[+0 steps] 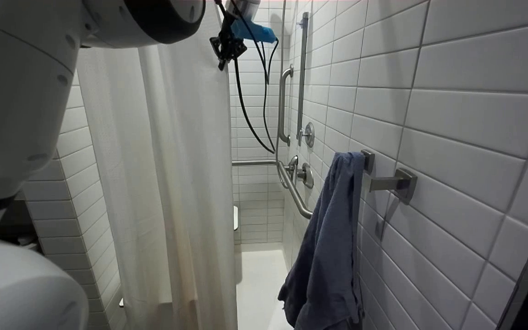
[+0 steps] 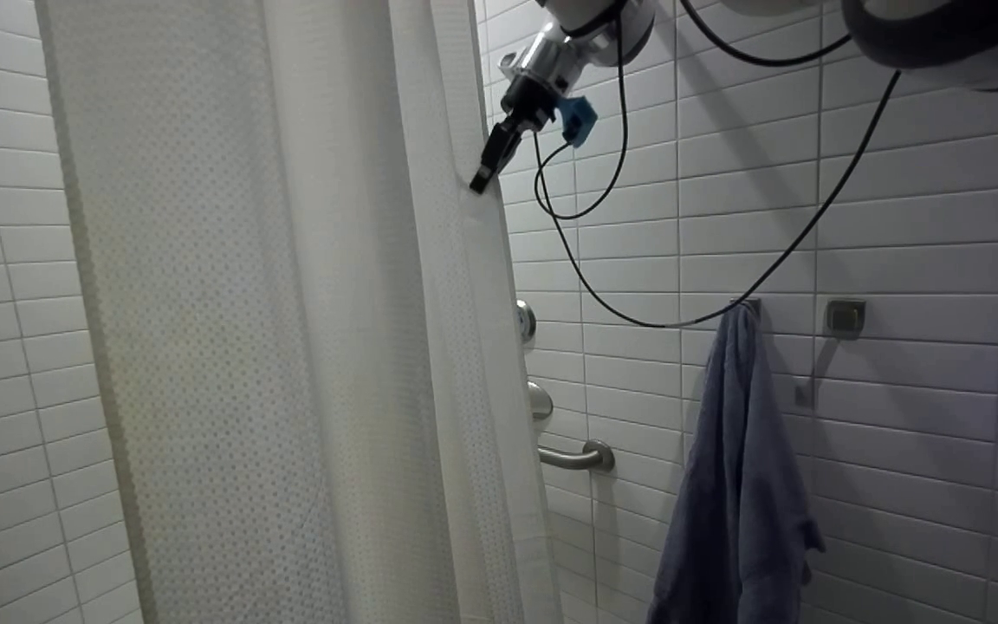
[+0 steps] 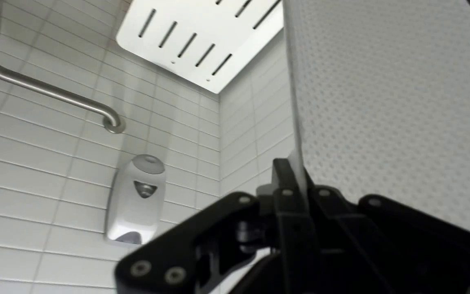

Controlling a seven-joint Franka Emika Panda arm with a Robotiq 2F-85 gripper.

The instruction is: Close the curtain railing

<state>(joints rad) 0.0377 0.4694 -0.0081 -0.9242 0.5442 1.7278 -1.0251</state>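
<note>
The curtain railing, a tall white fabric shower curtain with long vertical folds, hangs across the shower opening in both exterior views. Its free edge lies short of the towel-side wall, leaving a gap. My gripper is at this edge, high up; it also shows in an exterior view. In the wrist view the curtain fills the right side. There the gripper's fingers are closed together with the curtain's edge pinched between them. The curtain's top and its rail are out of view.
A blue-grey towel hangs on the tiled wall near a metal hook. Grab bars run along the shower walls. The wrist view shows a white slotted panel and a dispenser. Cables dangle from the arm.
</note>
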